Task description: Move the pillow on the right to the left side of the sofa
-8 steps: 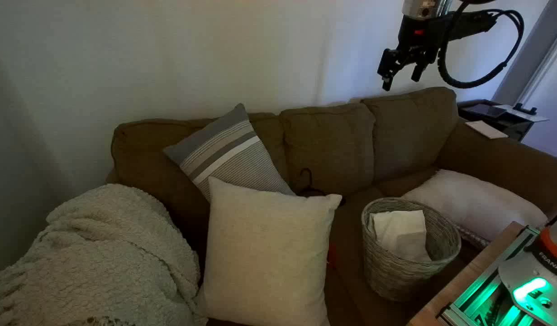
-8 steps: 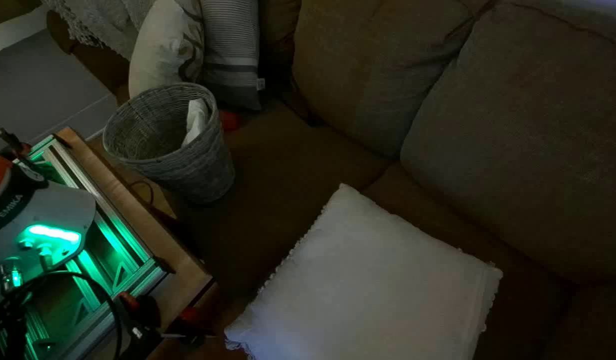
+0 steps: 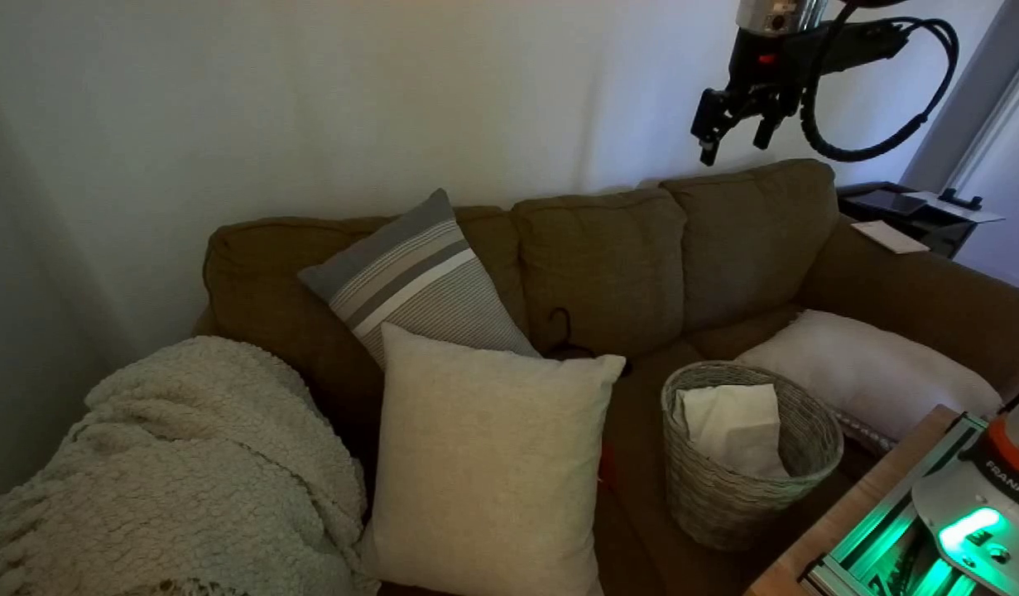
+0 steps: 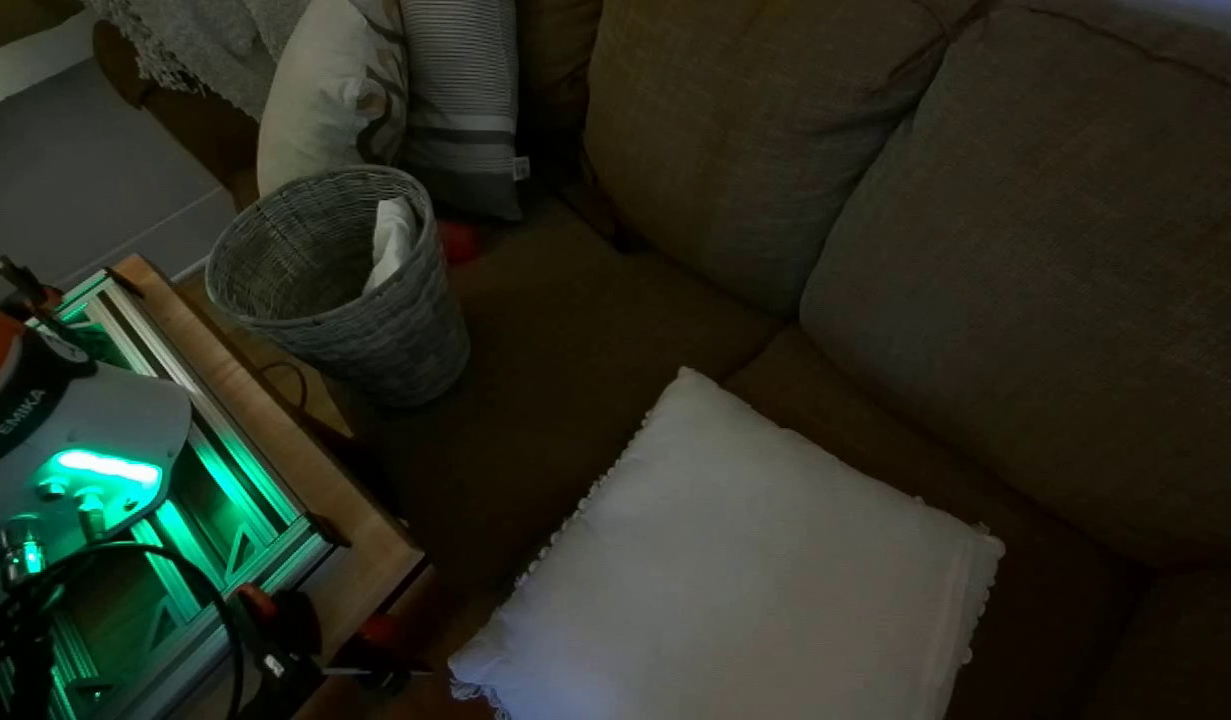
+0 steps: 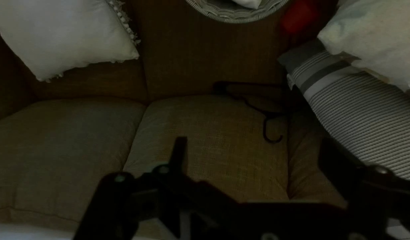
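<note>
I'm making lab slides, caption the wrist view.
Open gripper above the brown sofa, fringed off-white pillow at upper left, dark hanger and striped pillow right of centre.

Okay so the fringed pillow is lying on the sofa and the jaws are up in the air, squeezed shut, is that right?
Not quite: the jaws stand open, with a clear gap and nothing held between them, as the wrist view shows. The rest is right: they are up in the air, and the fringed pillow lies on the sofa.
</note>
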Robot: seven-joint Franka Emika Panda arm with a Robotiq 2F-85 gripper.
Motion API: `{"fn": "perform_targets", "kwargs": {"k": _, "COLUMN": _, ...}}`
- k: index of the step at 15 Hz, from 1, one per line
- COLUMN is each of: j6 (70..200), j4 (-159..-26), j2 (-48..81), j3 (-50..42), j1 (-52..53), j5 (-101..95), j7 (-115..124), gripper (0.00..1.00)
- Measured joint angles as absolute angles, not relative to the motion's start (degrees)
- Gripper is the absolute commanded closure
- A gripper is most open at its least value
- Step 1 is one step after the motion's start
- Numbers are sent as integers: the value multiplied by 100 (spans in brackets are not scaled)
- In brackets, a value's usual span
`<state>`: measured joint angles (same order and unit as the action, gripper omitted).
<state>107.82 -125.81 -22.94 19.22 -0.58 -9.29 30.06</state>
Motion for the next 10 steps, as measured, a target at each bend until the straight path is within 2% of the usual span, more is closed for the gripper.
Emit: {"fn": "perform_targets", "kwargs": {"k": 10, "j6": 11413, "j4": -12589, "j2": -1383, "j3": 692, "j1": -1001, "j5": -2685, "j7": 3711, "gripper": 0}}
